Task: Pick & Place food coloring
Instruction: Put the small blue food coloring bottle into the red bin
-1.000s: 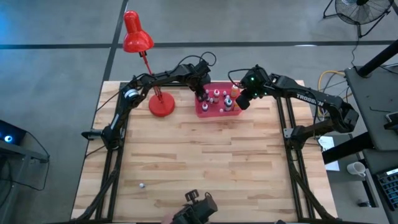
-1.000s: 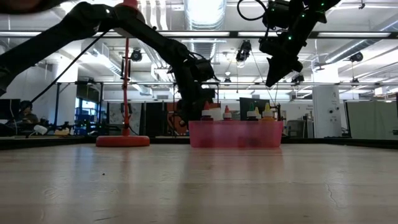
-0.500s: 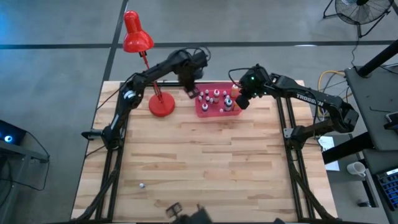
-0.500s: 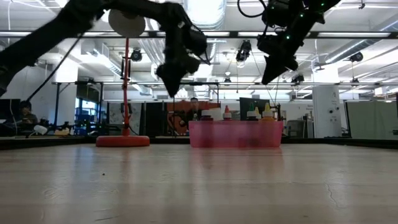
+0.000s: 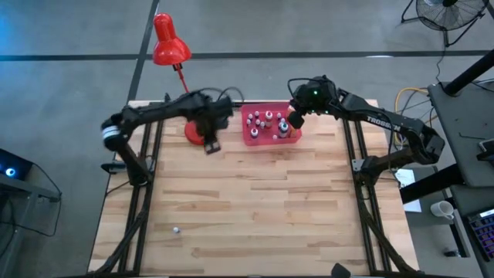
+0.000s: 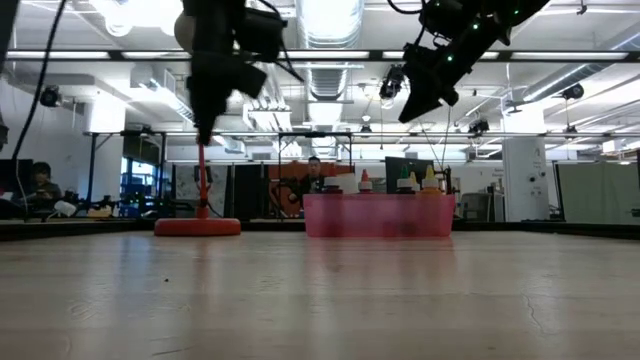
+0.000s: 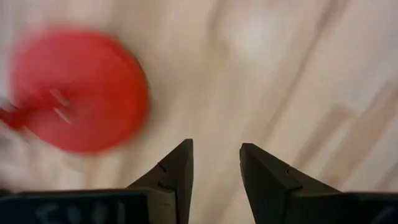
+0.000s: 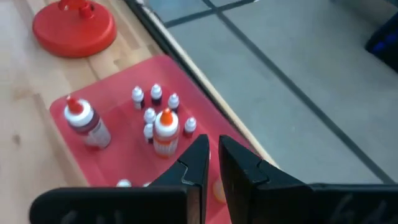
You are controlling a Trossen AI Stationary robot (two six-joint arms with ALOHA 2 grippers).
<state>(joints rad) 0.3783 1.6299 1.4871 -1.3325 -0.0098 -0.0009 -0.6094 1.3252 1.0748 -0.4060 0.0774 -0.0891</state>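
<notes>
The pink tray (image 5: 251, 137) stands near the table's far edge and holds the food coloring bottles upright: a red-capped one (image 8: 84, 122), an orange-capped one (image 8: 165, 130) and several tiny whitish ones (image 8: 154, 93). Their caps (image 6: 365, 180) show over the tray wall in the low view. My right gripper (image 5: 294, 120) (image 8: 213, 149) hangs above the tray's right end, nearly shut. My left gripper (image 5: 210, 145) (image 7: 216, 155) is open and empty, above the bare wood beside the red lamp's base (image 7: 78, 90). A tiny white thing (image 5: 176, 229) lies near the table's near left corner.
The red desk lamp (image 5: 170, 42) stands on its round base (image 5: 197, 131) just left of the tray, its head reaching out past the table's far edge. Bare wood (image 5: 262, 201) fills the middle and near part of the table.
My left gripper has risen from the tray's left end and swung toward the table's left and near side, ending beside the lamp base. My right gripper has stayed over the tray's right end, shifting only slightly. The tray and its bottles have kept their places.
</notes>
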